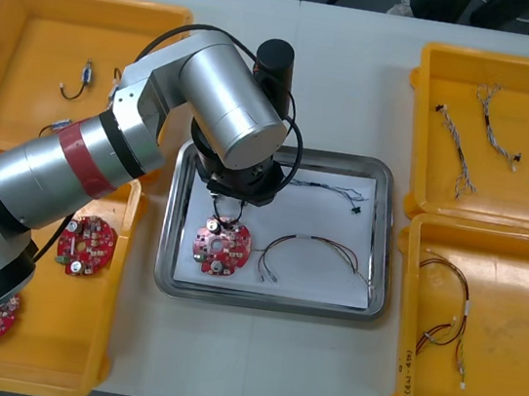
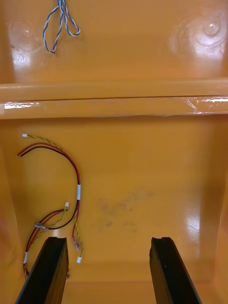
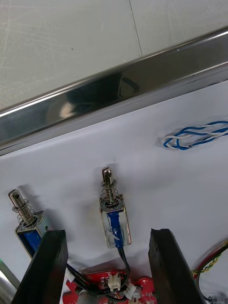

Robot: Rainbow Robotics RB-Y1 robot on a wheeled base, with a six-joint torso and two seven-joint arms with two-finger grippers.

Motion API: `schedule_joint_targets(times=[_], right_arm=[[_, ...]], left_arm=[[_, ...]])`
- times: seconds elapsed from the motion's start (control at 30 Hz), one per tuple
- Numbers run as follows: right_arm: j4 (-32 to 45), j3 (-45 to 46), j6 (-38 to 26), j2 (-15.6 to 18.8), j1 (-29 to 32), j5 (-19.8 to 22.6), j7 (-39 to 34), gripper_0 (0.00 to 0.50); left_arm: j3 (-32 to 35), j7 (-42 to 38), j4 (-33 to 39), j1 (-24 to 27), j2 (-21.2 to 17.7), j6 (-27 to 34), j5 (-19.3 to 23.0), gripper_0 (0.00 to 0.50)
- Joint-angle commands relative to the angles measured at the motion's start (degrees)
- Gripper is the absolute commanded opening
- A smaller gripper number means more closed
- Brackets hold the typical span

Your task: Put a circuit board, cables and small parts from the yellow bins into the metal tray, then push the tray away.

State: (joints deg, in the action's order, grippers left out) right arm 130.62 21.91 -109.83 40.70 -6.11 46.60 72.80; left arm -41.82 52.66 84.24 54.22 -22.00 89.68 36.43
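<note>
Red circuit board [image 1: 221, 248] lies at the near left of the metal tray [image 1: 269, 302]. Just beyond, the left gripper [image 3: 108, 232] hangs spread and empty, one small metal part [image 3: 114, 223] between its fingers [image 3: 161, 266], untouched; farther on, a blue and white cable [image 3: 194, 135]. (The right gripper [image 2: 107, 240], likewise released, hovers over a yellow bin [image 2: 142, 190] holding red and yellow cables [image 2: 76, 190].)
</note>
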Motion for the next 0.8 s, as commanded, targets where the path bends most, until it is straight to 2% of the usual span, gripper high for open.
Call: schedule_joint_targets(times=[0.03,0.33,0.8], right_arm=[[0.5,1.5,-0.2,0.9,1.4,-0.3,-0.6,0.500],[0.5,1.6,-0.2,1.4,1.5,0.3,-0.5,0.500],[0.5,-0.1,-0.2,2.2,0.3,3.0,-1.3,0.500]], left_arm=[[-0.7,-4.6,0.7,1.1,1.5,-0.6,-0.4,0.500],[1.5,-5.0,2.9,1.1,0.6,1.0,-0.3,0.500],[12.7,-3.6,12.1,1.1,-4.4,12.7,0.8,0.500]])
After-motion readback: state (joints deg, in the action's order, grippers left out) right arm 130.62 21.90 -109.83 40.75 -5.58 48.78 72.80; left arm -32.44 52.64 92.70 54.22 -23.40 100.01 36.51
